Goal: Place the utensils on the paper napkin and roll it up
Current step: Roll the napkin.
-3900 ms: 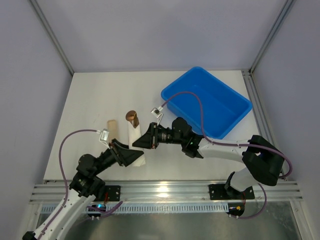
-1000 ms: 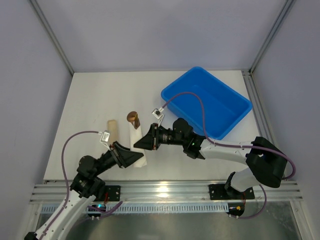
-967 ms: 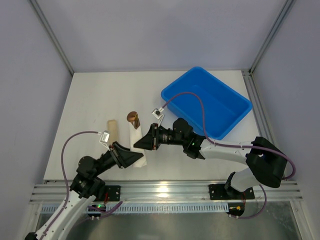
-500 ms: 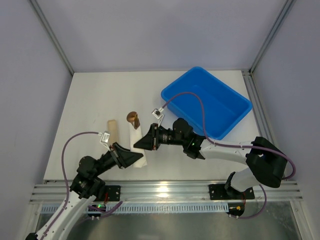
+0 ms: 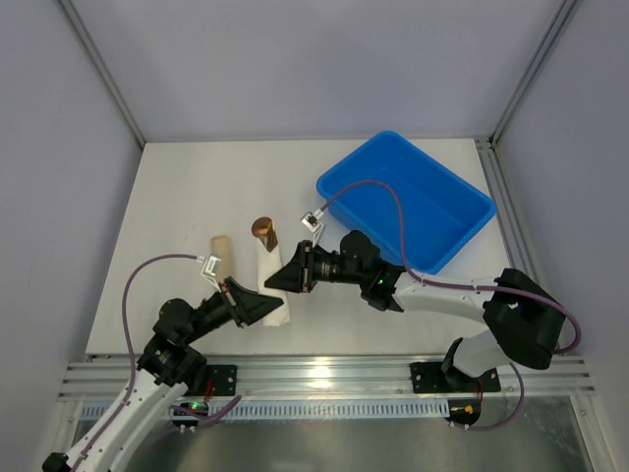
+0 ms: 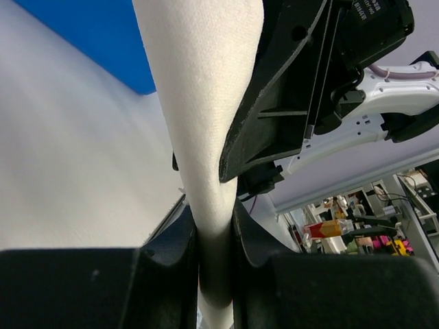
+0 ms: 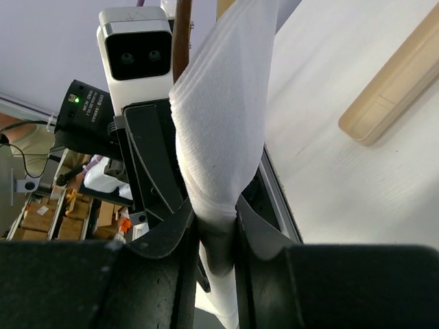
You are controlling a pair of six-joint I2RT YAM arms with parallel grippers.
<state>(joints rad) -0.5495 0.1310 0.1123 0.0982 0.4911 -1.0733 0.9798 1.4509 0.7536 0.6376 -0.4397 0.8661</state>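
The paper napkin [image 5: 270,280] is rolled into a white tube held above the table. A gold-bronze utensil end [image 5: 261,230] sticks out of its far end; I cannot tell spoon from fork. My left gripper [image 5: 272,310] is shut on the near end of the roll. My right gripper [image 5: 274,282] is shut on the roll's middle. In the left wrist view the white napkin [image 6: 206,123] runs up between the fingers. In the right wrist view the napkin [image 7: 223,137] is pinched too, with a bronze utensil handle [image 7: 182,38] beside it.
A tan beige case [image 5: 222,255] lies left of the roll and also shows in the right wrist view [image 7: 398,86]. A blue bin [image 5: 405,200] stands at the right back. The table's near edge and rail lie just in front of the left gripper.
The roll and both grippers have shifted slightly toward the back. The left grip has just closed on the napkin; the right stays shut on it.
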